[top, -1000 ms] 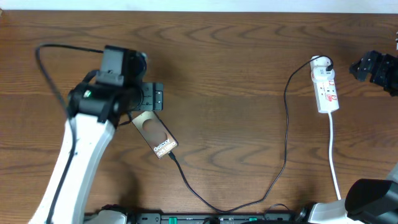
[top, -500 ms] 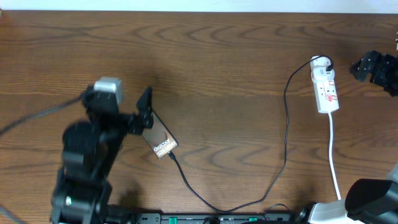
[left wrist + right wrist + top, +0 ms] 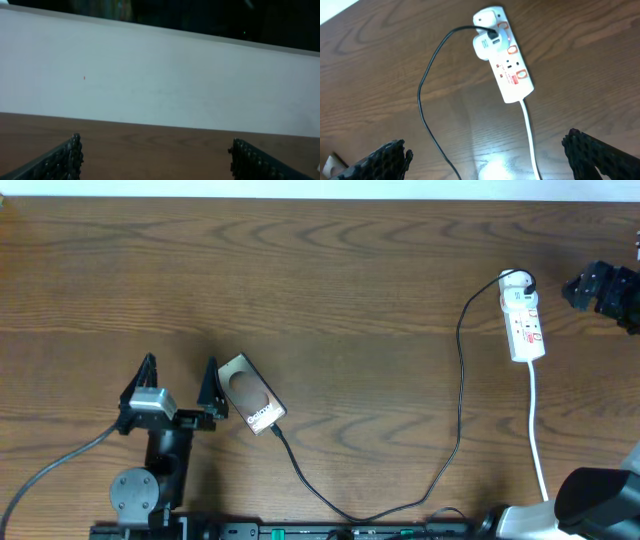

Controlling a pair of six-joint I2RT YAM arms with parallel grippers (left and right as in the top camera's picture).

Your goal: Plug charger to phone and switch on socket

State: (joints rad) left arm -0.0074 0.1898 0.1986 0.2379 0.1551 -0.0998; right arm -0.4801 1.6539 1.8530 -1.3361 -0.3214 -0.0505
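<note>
The phone (image 3: 250,393) lies flat on the wooden table, lettering up. The charger (image 3: 459,380), a thin black cable, touches the phone's near end with its tip (image 3: 273,430). From there it loops along the front edge and runs up to a white adapter (image 3: 483,46) in the socket (image 3: 524,318). My left gripper (image 3: 180,378) stands open just left of the phone, with nothing between its fingers (image 3: 65,160). My right gripper (image 3: 487,152) is open above the table, short of the socket (image 3: 506,60), and holds nothing.
The socket's white cord (image 3: 537,430) runs toward the front edge at the right. The right arm's dark body (image 3: 603,288) sits at the far right edge. A white wall (image 3: 160,80) stands behind the table.
My left arm has drawn back from over the phone toward the front edge, uncovering it, and its gripper is now beside the phone. The right arm, the socket and the cable have not moved.
</note>
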